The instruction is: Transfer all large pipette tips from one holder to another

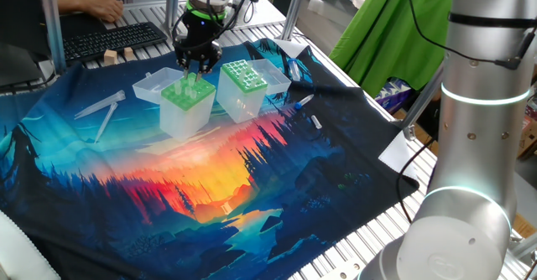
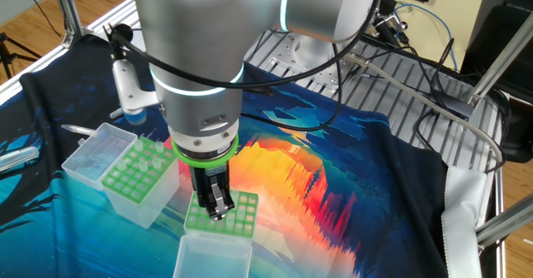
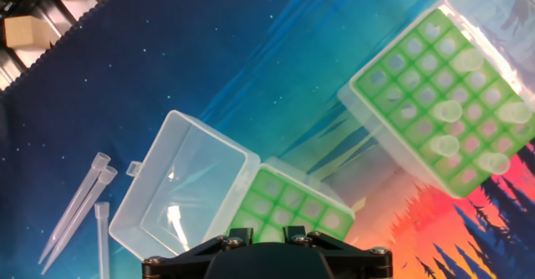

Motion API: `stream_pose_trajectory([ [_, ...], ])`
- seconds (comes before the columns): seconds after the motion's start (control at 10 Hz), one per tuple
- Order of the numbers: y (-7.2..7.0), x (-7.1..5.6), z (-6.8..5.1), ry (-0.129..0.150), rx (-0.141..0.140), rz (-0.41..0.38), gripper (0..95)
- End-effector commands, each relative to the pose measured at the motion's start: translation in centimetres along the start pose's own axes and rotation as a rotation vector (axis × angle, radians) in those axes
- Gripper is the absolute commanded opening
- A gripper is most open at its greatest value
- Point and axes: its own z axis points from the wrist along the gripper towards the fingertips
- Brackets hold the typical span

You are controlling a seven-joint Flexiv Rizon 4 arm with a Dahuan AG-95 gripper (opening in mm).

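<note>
Above light-green holder (image 1: 186,112), end effector (image 1: 197,64) pointing down, dotted-top holder (image 1: 243,79) beside

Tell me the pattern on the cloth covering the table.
The cloth carries a printed forest sunset: dark tree silhouettes over blue, teal and orange. One fixed view shows it best.

Lighting is bright and even in all three views, apparently from overhead. Shadows under the boxes on the printed cloth (image 1: 252,188) are soft and faint. Mild glare sits on the silver arm casing (image 2: 208,28) and on the clear open lid (image 3: 180,187). The arm column (image 1: 478,146) nearest one fixed camera is soft. The hand view is sharp.
</note>
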Motion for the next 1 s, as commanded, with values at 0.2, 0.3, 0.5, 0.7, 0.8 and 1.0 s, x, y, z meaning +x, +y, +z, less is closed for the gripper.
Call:
stream_pose_trajectory([
  [0.2, -0.17, 0.26, 0.32, -0.007, 0.000, -0.003, 19.0],
  [0.3, -0.26, 0.39, 0.49, -0.014, 0.000, -0.004, 19.0],
  [0.5, -0.39, 0.45, 0.69, -0.035, 0.010, -0.013, 19.0],
  [0.7, -0.40, 0.45, 0.69, -0.043, 0.018, -0.015, 19.0],
  [0.8, -0.40, 0.45, 0.69, -0.041, 0.016, -0.018, 19.0],
  [1.0, -0.40, 0.45, 0.68, -0.047, 0.019, -0.023, 19.0],
])
